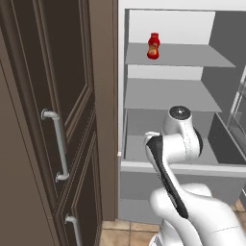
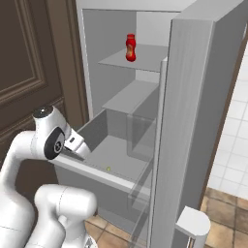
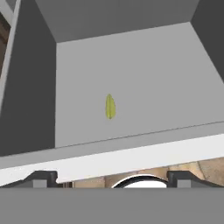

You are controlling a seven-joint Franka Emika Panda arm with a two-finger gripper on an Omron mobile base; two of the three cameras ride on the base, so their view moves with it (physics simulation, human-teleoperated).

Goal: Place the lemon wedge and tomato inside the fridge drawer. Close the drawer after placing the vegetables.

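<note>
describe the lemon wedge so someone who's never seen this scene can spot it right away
Find the open fridge and look below its grey shelves to the pulled-out fridge drawer. On the drawer's pale grey floor lies the lemon wedge, a tiny yellow-green sliver. It is the sole coloured speck there, unlike the red bottle on the top shelf.

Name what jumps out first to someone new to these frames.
The lemon wedge lying alone on the floor of the pulled-out fridge drawer. Then the red sauce bottle standing on the top shelf of the open fridge, with the white arm reaching over the drawer's front.
</note>
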